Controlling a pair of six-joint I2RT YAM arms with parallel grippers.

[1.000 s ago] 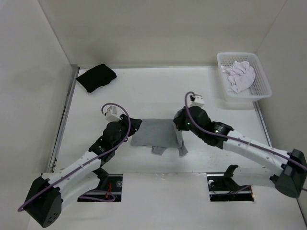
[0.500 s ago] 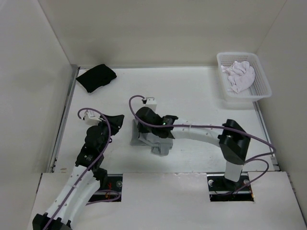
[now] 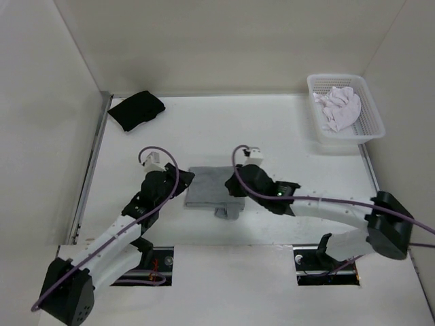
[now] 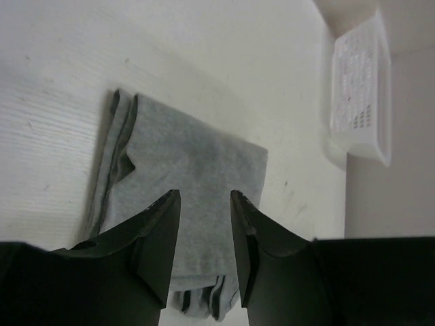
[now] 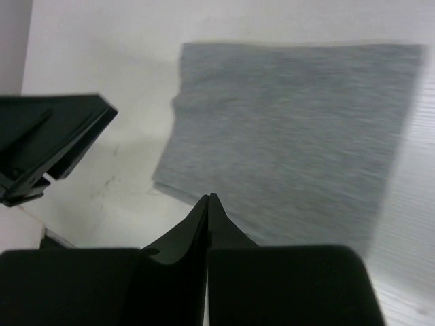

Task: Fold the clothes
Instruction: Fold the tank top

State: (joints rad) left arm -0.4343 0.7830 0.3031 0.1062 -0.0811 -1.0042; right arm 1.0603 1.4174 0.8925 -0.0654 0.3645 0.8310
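Leaves the grey T-shirt [image 3: 212,187] folded narrower, right gripper [image 5: 207,204] drawing back closed on nothing, left gripper [image 4: 204,197] half-parted and empty alongside.

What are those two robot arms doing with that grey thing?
They are folding a grey T-shirt. It lies in the middle of the table, already folded into a rectangle. The left pincer is open beside its left edge, and the right pincer is shut above it, apparently holding nothing.
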